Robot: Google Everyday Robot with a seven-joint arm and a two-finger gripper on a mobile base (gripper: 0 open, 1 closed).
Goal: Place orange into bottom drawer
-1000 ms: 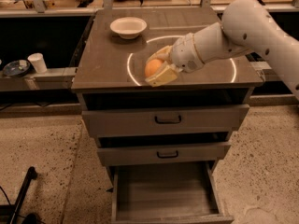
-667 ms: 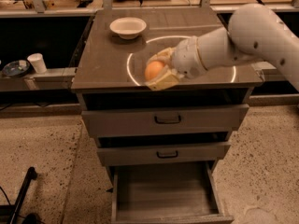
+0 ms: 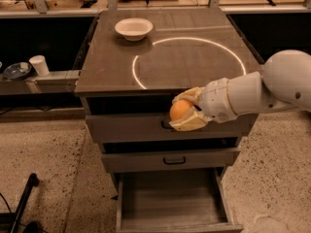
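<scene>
My gripper [image 3: 183,111] is shut on the orange [image 3: 180,109], a small round orange fruit held between its pale fingers [image 3: 188,124]. It hangs in front of the cabinet's top drawer face, off the front edge of the cabinet top [image 3: 112,76]. The white arm [image 3: 262,89] reaches in from the right. The bottom drawer [image 3: 172,203] stands pulled open below, its wood-grain floor bare, directly under the gripper and well beneath it.
A white bowl [image 3: 133,28] sits at the back left of the cabinet top. The two upper drawers [image 3: 170,160] with black handles are closed. A shelf at left holds a white cup [image 3: 39,65] and a dish [image 3: 17,71]. A black object [image 3: 22,205] lies on the floor at left.
The gripper has carried the orange from above the cabinet top forward and down, past the front edge, to the level of the top drawer face.
</scene>
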